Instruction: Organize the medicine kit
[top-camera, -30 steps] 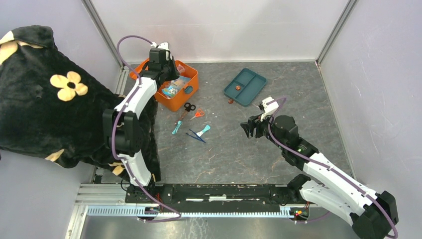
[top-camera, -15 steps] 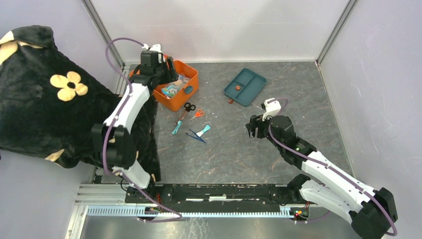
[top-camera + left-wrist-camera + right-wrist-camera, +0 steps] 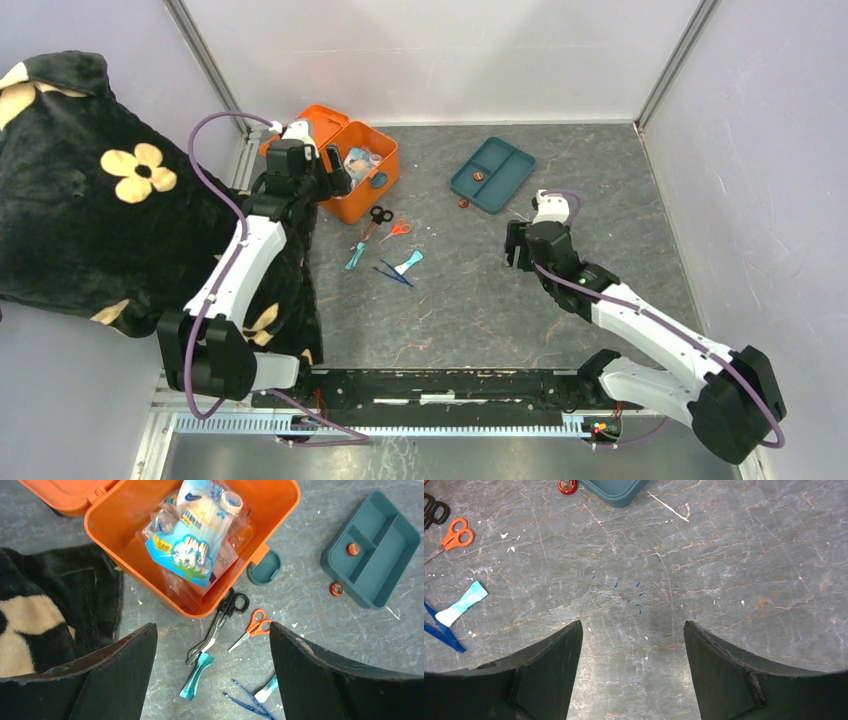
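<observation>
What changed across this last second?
The left gripper pulled back from over the kit toward the near left, open and empty. The right gripper shifted slightly away and rightward, also open. Kit, tray, orange scissors and tweezers stayed put.

Left gripper (image 3: 212, 630), right gripper (image 3: 633, 625): both agape.

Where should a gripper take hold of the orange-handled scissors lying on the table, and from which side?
Grip the orange-handled scissors at the neck, where the closed blades meet the handle loops, coming straight down from above. They lie flat on the table, so no side offers an edge. The neck is narrow, and closing across it should clear the black-handled scissors alongside.
</observation>
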